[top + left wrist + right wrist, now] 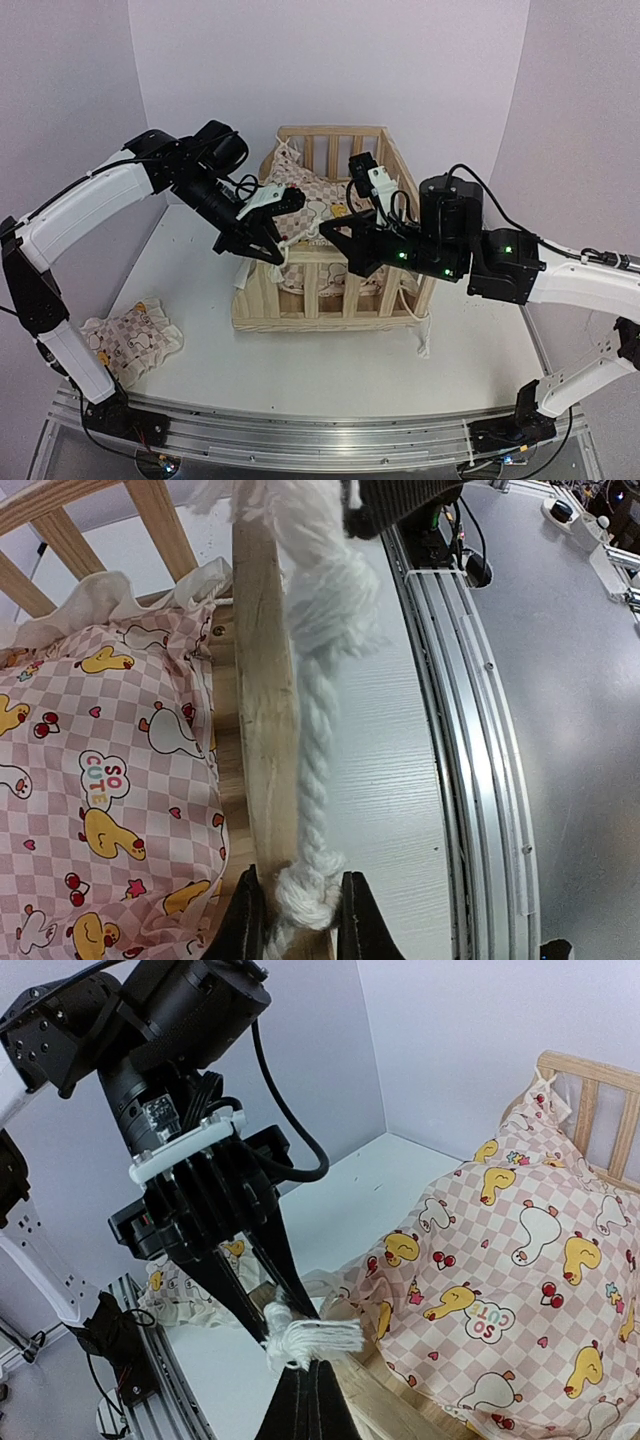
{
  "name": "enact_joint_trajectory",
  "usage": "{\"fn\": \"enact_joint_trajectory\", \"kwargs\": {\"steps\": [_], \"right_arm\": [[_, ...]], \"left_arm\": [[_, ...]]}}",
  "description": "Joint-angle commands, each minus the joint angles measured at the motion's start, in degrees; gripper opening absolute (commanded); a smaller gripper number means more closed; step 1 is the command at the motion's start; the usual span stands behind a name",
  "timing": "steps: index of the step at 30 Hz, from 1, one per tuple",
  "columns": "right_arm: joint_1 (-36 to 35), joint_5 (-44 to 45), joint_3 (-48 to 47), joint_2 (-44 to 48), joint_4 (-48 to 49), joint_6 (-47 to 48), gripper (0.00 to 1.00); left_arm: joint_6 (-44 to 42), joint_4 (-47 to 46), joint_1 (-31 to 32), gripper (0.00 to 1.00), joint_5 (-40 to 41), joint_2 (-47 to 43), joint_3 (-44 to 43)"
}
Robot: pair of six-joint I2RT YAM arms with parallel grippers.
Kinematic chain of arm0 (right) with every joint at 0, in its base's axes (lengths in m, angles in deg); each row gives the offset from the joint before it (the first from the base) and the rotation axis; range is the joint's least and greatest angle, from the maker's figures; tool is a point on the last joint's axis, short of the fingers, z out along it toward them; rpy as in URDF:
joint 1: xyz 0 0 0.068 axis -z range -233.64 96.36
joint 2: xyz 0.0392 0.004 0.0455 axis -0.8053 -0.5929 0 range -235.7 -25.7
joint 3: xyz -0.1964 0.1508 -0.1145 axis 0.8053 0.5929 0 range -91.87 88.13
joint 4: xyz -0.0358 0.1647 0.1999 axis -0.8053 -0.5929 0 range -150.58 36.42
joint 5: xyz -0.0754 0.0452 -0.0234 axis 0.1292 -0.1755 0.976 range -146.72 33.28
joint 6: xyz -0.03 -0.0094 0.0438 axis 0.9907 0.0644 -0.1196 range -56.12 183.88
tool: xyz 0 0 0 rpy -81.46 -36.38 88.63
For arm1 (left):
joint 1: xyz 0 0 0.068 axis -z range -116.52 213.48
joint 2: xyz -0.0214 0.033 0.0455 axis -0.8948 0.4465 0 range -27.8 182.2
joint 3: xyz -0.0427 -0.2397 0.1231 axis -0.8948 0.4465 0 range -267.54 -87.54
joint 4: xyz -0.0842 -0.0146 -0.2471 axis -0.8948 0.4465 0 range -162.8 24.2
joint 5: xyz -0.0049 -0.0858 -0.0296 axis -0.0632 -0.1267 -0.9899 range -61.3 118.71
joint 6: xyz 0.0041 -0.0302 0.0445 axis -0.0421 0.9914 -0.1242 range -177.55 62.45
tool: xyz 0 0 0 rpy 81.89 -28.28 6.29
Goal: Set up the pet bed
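Two tools, one tie string (311, 730).
My left tool (300, 912) and right tool (306, 1370) both clamp it along the frame's (262, 700) near rail; I judge knotting it there comes next.

The desk (320, 362) is white and smooth. Pale lilac walls (330, 60) stand behind it and at both sides, meeting in corners. A grey metal rail (300, 434) runs along its near edge. The light is soft and even.

Cushion (100, 810): "SO CUTE" printed in coloured letters on checks.
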Motion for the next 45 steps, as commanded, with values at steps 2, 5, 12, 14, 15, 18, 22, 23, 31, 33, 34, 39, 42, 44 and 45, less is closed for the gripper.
{"fn": "enact_joint_trajectory", "kwargs": {"steps": [2, 5, 12, 14, 15, 18, 22, 23, 31, 33, 34, 39, 42, 44, 45], "right_arm": [[0.14, 0.47, 0.30, 1.95, 1.28, -0.20, 0.00], [0.12, 0.23, 0.29, 1.78, 1.26, -0.31, 0.00], [0.14, -0.19, 0.50, 1.75, 1.24, -0.77, 0.00], [0.12, -0.21, 0.69, 1.80, 1.24, -0.95, 0.00], [0.14, -0.22, 0.73, 1.81, 1.24, -0.99, 0.00], [0.12, -0.45, 0.70, 1.68, 1.24, -1.06, 0.00], [0.14, -0.60, 0.56, 1.66, 1.24, -1.06, 0.00], [0.14, -0.60, 0.56, 1.68, 1.24, -1.02, 0.00], [0.10, -0.63, 0.82, 1.97, 1.24, -1.22, 0.00], [0.13, -0.68, 0.90, 2.02, 1.24, -1.25, 0.00], [0.15, -0.64, 0.91, 2.03, 1.24, -1.26, 0.00], [0.09, -0.67, 1.01, 2.31, 1.24, -1.26, 0.00], [0.11, -0.68, 1.09, 2.32, 1.24, -1.17, 0.00], [0.13, -0.66, 1.02, 2.26, 1.24, -1.16, 0.00], [0.12, -0.65, 1.01, 2.24, 1.24, -1.19, 0.00]], "left_arm": [[-5.74, -3.03, 1.83, 0.04, -7.65, -1.64, -2.75], [-5.80, -2.66, 1.82, 0.11, -9.56, -1.90, -2.53], [-5.62, -3.65, 1.76, 0.33, -8.35, -1.43, -4.32], [-6.04, -3.58, 1.73, 0.38, -7.43, -1.30, -5.59], [-6.38, -3.41, 1.68, 0.40, -6.88, -1.20, -6.01], [-7.32, -2.44, 1.56, 0.43, -6.19, -1.02, -7.40], [-8.16, 0.84, 1.48, 0.42, -6.14, -0.27, -8.24], [-8.30, 1.62, 1.48, 0.42, -5.75, -0.08, -8.20], [-9.66, 4.43, 0.95, 0.32, -1.10, 1.83, -8.81], [-9.71, 4.89, 0.71, 0.28, -1.07, 2.20, -8.86], [-9.73, 4.89, 0.69, 0.25, -1.10, 2.26, -8.86], [-10.23, 5.17, 0.68, 0.20, 0.29, 2.17, -8.49], [-10.66, 4.77, 0.60, 0.15, 1.03, 1.83, -7.88], [-10.68, 3.98, 0.60, 0.04, 1.28, 1.43, -7.37], [-10.69, 3.23, 0.60, 0.01, 1.35, 1.12, -7.02]]}}
